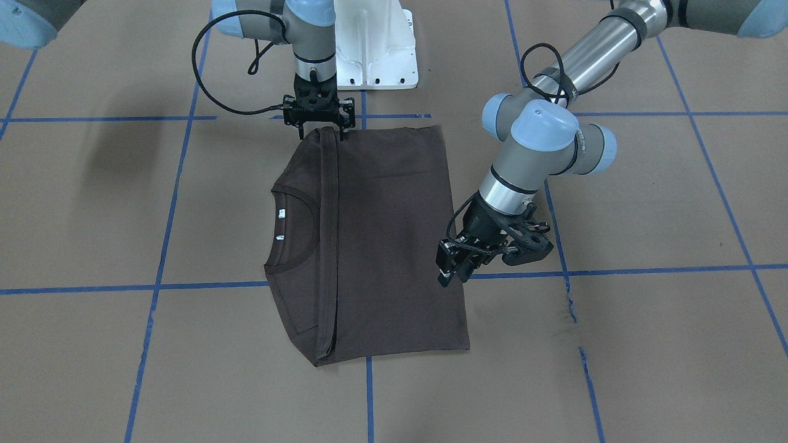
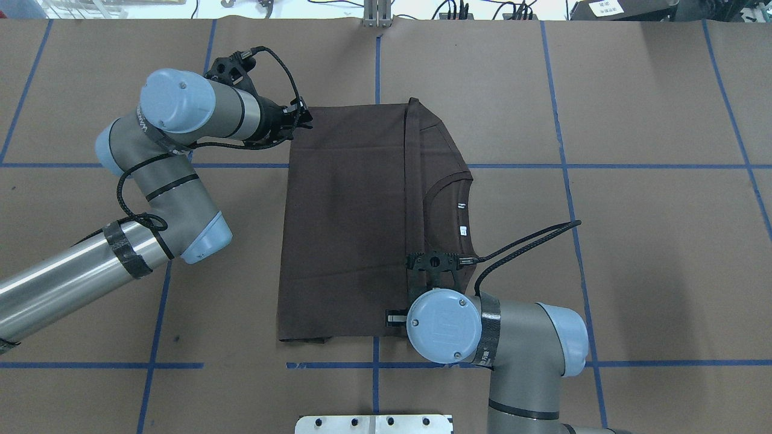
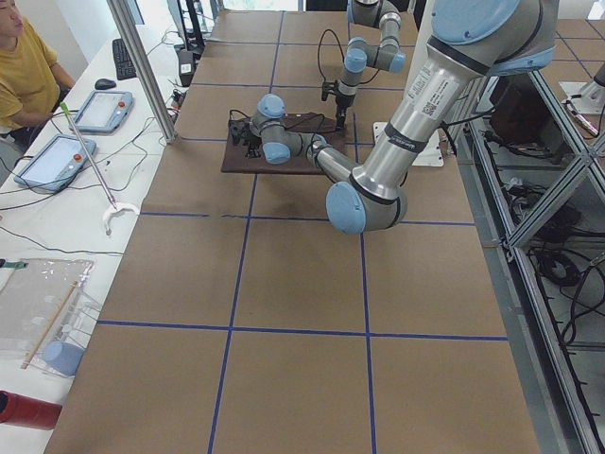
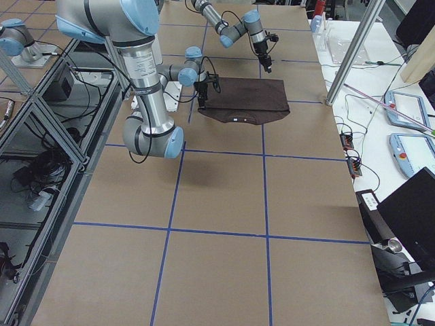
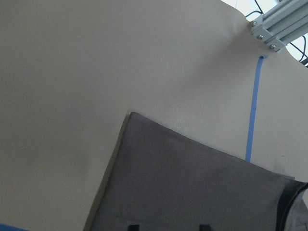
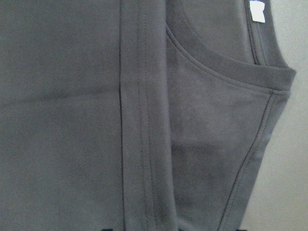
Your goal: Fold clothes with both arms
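Overhead exterior view shows the shirt (image 2: 344, 223) flat mid-table, part folded, collar to the right. Left gripper (image 1: 454, 277) hangs open and empty at its far left corner, and right gripper (image 1: 321, 130) hangs open and empty over the near fold. The cotton looks light and limp, so pinch corners through all layers.

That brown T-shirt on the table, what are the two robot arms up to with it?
The left arm and right arm are folding a dark brown T-shirt lying flat on the table. Its lower part is already folded up, the hem lying just short of the collar. The left gripper hangs open over the folded edge, near its far corner; the right gripper, also open, stands at the hem's end by the white pedestal. Neither seems to hold cloth.
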`<action>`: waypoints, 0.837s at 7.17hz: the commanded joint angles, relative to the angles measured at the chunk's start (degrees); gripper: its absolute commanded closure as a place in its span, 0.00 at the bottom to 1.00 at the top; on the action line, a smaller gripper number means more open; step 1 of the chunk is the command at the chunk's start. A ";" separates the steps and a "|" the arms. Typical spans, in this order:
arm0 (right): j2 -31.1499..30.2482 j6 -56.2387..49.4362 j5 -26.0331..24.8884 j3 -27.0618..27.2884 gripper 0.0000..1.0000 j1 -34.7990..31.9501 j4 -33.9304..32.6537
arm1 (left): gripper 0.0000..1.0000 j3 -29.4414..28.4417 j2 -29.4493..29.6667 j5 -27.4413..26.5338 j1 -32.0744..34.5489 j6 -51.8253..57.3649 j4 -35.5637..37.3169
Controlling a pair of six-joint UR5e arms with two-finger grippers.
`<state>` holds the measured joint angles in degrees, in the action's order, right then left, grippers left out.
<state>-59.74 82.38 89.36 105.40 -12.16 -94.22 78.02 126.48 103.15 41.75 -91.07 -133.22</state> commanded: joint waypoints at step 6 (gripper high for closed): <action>-11.37 -10.49 0.11 12.29 0.14 -1.28 -9.93 | 0.48 1.08 0.00 0.03 0.08 -0.16 0.85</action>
<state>-69.50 73.55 89.63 116.07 -13.12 -103.52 78.60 126.47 103.18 41.81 -91.16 -132.96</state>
